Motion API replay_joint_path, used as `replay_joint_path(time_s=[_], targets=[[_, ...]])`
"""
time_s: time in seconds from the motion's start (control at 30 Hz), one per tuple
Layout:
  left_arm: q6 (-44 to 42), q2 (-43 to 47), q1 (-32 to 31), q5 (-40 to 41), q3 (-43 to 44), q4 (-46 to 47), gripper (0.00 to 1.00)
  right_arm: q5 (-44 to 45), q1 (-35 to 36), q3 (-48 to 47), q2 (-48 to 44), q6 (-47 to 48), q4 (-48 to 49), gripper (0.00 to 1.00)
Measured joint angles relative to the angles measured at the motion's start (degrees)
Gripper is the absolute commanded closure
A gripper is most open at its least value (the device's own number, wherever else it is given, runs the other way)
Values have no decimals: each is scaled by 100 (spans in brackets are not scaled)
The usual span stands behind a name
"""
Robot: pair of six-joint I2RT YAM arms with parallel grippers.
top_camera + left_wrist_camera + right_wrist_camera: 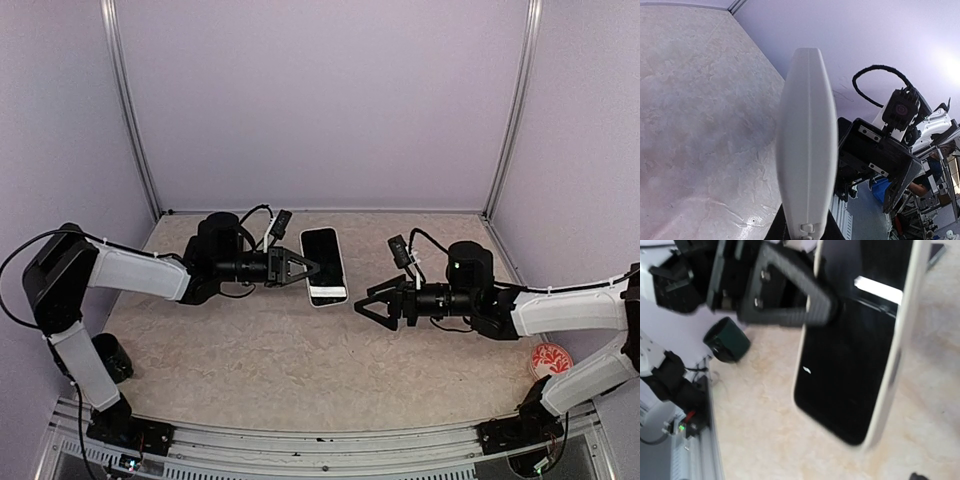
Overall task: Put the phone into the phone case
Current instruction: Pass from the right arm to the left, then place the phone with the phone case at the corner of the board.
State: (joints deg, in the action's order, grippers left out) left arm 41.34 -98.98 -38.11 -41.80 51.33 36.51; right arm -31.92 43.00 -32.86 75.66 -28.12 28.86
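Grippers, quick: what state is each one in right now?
Left gripper: closed on the flat black-screened phone with a white rim.
Right gripper: open, holding nothing.

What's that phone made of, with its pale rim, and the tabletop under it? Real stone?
The phone has a glossy black front, likely glass: it mirrors a bright streak in the right wrist view. Its pale rim is smooth, matte off-white, probably plastic or soft rubber, possibly a case. The tabletop shows a beige marbled pattern with faint sheen, likelier printed laminate or vinyl than stone.
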Motion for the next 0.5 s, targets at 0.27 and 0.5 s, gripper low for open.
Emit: replay_joint_path(time_s=[0.27, 0.5], targets=[[-586, 9, 439, -205, 861, -1346, 96, 595, 0, -177, -306, 525, -940, 0], [-1113, -232, 931, -420, 1513, -2343, 95, 1572, 0, -166, -920, 813, -1432, 0]])
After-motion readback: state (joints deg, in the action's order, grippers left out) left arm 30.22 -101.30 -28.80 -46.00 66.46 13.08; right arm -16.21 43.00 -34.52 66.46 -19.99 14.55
